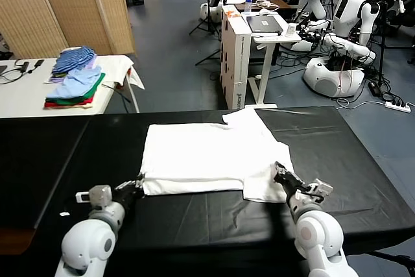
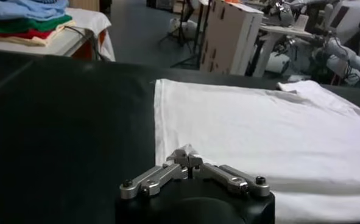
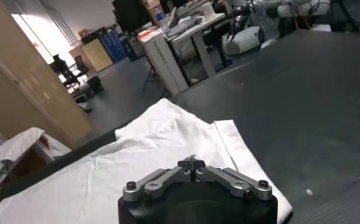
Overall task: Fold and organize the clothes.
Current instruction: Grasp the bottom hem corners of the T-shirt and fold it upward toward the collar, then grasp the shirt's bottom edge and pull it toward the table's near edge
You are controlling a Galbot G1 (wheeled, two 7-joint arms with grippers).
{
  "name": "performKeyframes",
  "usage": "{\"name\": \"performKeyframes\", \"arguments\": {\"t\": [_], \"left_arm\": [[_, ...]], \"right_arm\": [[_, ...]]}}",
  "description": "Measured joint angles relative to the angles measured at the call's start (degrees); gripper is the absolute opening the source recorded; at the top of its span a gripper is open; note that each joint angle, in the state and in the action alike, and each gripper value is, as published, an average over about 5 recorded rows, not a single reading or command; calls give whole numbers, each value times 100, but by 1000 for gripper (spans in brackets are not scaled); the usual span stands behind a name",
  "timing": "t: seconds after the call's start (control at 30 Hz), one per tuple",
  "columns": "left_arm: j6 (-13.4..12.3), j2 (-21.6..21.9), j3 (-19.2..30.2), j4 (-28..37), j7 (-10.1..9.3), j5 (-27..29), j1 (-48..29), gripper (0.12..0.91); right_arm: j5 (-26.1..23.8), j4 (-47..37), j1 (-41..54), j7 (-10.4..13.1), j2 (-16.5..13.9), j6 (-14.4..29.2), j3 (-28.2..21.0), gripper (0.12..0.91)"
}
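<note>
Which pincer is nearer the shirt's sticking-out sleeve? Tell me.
Right. The right pincer sits at the near edge of the white T-shirt, on the sleeve's side; the left pincer is at the opposite near corner.

The T-shirt point(image 1: 201, 154) is soft white cloth, matt and mostly smooth. The tabletop point(image 1: 337, 154) has a black cover with a slight shine. The left claw point(image 2: 189, 159) has grey metal links on a black, slightly shiny base.

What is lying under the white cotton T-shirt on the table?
The white cotton T-shirt lies folded on the black tabletop, which shows all around it. Whatever is between its layers is covered.
</note>
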Motion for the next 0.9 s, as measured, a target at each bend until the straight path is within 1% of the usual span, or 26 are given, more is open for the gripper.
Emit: {"name": "performKeyframes", "arguments": {"t": [0.03, 0.1, 0.13, 0.17, 0.2, 0.3, 0.37, 0.4, 0.47, 0.5, 0.63, 0.77, 0.9], "left_arm": [[0, 0, 0, 1, -4, -1, -8, 216], [0, 1, 0, -5, -12, -3, -19, 323], [0, 2, 0, -10, -17, -5, -21, 380], [0, 3, -2, -19, -21, -8, -21, 455], [0, 5, -5, -28, -23, -10, -18, 512], [0, 7, -26, -75, -55, -9, 11, 702], [0, 9, -55, -124, -87, 33, 45, 811], [0, 14, -75, -154, -98, 76, 67, 849], [0, 30, -123, -229, -106, 174, 124, 892], [0, 39, -148, -274, -107, 213, 158, 900], [0, 43, -221, -497, -105, 204, 358, 906], [0, -15, -179, -737, -63, 178, 647, 907], [0, -110, -80, -919, -42, 294, 930, 907]], "right_arm": [[-37, 11, -6, 0, -11, -3, 8, 676], [-116, 38, -22, -4, -39, -6, 34, 792], [-150, 53, -32, -13, -56, -5, 51, 835], [-182, 70, -43, -24, -75, -5, 70, 860], [-214, 87, -55, -33, -94, -5, 90, 887], [-394, 153, -112, -46, -149, -69, 146, 904], [-589, 219, -174, -53, -187, -166, 172, 906], [-677, 259, -217, -65, -205, -217, 180, 907], [-787, 352, -329, -96, -233, -287, 184, 907], [-808, 403, -399, -110, -242, -310, 185, 907], [-872, 619, -733, -95, -248, -356, 168, 907], [-1151, 802, -1060, -75, -248, -369, 101, 907], [-1387, 945, -1340, -85, -250, -394, -14, 907]]}}
